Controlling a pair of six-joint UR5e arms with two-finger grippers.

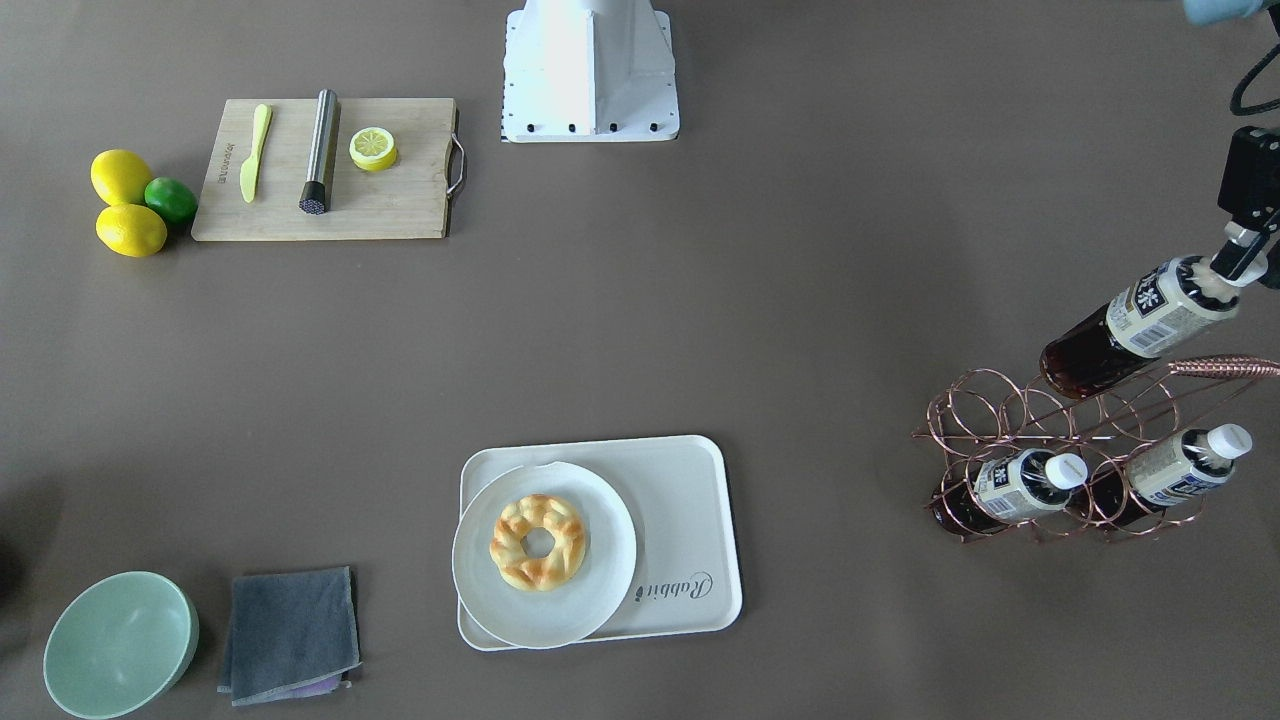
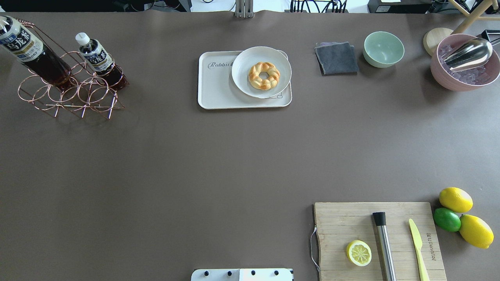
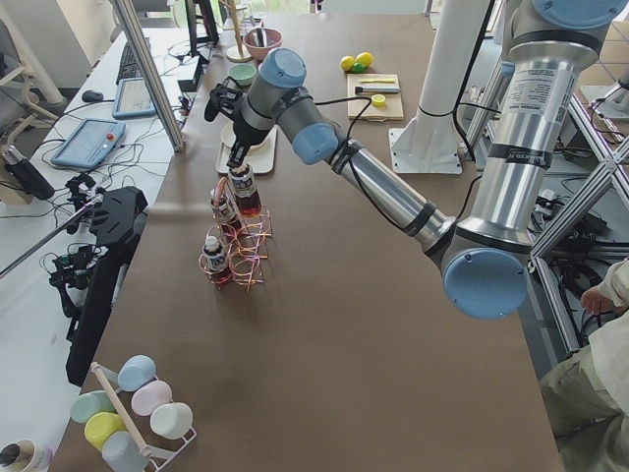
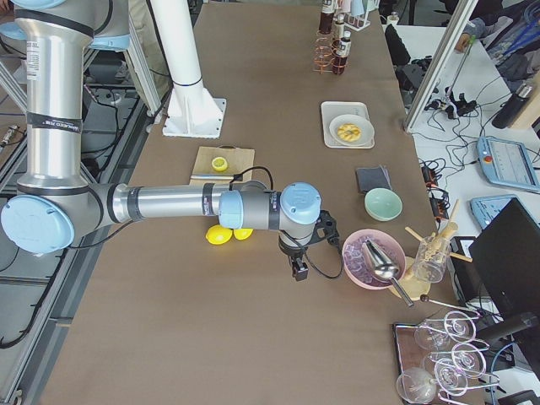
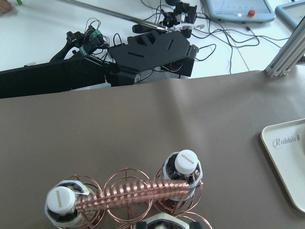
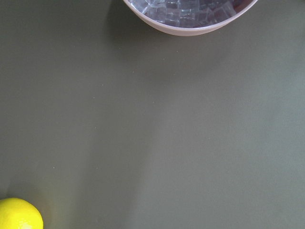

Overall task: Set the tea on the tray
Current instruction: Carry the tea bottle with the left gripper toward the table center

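My left gripper [image 1: 1238,264] is shut on the cap end of a tea bottle [image 1: 1140,322] with dark liquid and a cream label. It holds the bottle tilted just above the copper wire rack [image 1: 1000,420] at the table's far left. The side view shows the same hold [image 3: 244,189]. Two more tea bottles [image 1: 1020,483] [image 1: 1180,465] lie in the rack. The white "Rabbit" tray [image 1: 690,480] lies mid-table, also in the overhead view [image 2: 215,86], with bare room at its script end. My right gripper [image 4: 297,268] hovers beside the pink bowl; I cannot tell whether it is open.
A round white plate with a doughnut [image 1: 540,542] covers half the tray. A grey cloth [image 2: 336,57], a green bowl [image 2: 383,48] and a pink bowl of ice with a scoop [image 2: 465,62] stand beyond. A wooden board [image 2: 379,238], lemons and a lime [image 2: 447,219] lie near the right arm.
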